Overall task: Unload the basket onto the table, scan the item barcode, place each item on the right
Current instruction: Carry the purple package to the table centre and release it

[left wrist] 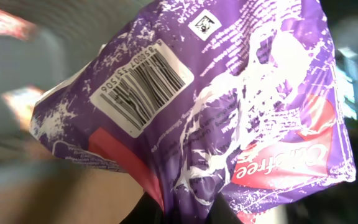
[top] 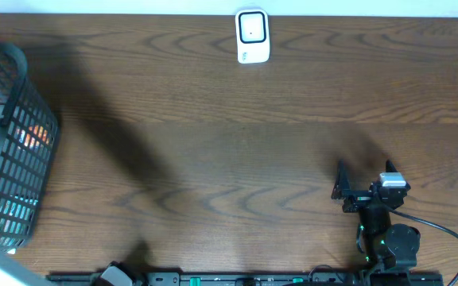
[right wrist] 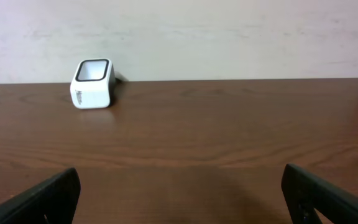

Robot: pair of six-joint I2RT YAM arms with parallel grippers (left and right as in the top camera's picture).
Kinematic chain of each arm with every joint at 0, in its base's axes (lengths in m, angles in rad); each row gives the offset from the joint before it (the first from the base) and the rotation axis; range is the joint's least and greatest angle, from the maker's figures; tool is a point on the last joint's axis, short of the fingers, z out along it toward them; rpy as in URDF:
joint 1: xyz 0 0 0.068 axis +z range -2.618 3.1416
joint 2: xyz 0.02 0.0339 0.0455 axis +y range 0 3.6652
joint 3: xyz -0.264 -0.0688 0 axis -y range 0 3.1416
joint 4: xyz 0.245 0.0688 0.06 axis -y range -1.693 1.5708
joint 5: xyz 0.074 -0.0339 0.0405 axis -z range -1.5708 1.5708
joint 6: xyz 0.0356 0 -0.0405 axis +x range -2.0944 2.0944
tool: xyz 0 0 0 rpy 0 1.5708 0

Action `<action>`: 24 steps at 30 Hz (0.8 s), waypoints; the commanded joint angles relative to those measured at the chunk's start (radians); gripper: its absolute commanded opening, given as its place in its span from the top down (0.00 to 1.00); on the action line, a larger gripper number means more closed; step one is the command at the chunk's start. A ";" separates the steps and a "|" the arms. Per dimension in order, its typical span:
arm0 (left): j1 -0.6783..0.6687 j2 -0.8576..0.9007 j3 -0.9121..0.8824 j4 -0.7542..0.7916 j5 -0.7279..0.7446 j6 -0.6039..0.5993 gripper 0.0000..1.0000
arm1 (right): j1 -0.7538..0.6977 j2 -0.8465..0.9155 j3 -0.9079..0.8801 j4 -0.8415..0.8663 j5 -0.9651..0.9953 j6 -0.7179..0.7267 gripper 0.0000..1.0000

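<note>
A purple and red snack packet [left wrist: 229,112] fills the left wrist view, hanging crumpled from my left gripper [left wrist: 182,208], which is shut on its lower edge. Its white barcode label [left wrist: 143,87] faces the camera at the upper left of the packet. The left gripper does not show in the overhead view. A white barcode scanner [top: 252,36] stands at the table's far edge, and is also seen as the scanner [right wrist: 92,83] in the right wrist view. My right gripper [top: 342,189] sits low at the near right, open with nothing between its fingers [right wrist: 48,196].
A dark mesh basket [top: 14,143] holding colourful packets stands at the left edge of the wooden table [top: 213,143]. A pale wall [right wrist: 229,37] rises behind the scanner. The right arm's cable [top: 444,234] trails at the near right.
</note>
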 commanded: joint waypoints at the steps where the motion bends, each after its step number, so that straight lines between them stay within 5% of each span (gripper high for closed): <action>1: -0.167 0.007 0.003 0.011 0.103 -0.048 0.93 | 0.005 -0.004 -0.001 -0.004 0.001 0.010 0.01; 4: -0.484 0.065 -0.001 0.010 0.098 0.112 0.93 | 0.005 -0.004 -0.001 -0.005 0.001 0.010 0.01; 10: -0.912 0.234 -0.002 -0.057 -0.101 0.462 0.93 | 0.005 -0.004 -0.001 -0.004 0.001 0.010 0.01; 15: -1.197 0.481 -0.002 -0.095 -0.267 0.479 0.93 | 0.005 -0.004 -0.001 -0.004 0.001 0.010 0.01; 24: -1.401 0.793 -0.001 -0.048 -0.266 0.481 0.92 | 0.005 -0.004 -0.001 -0.004 0.001 0.010 0.01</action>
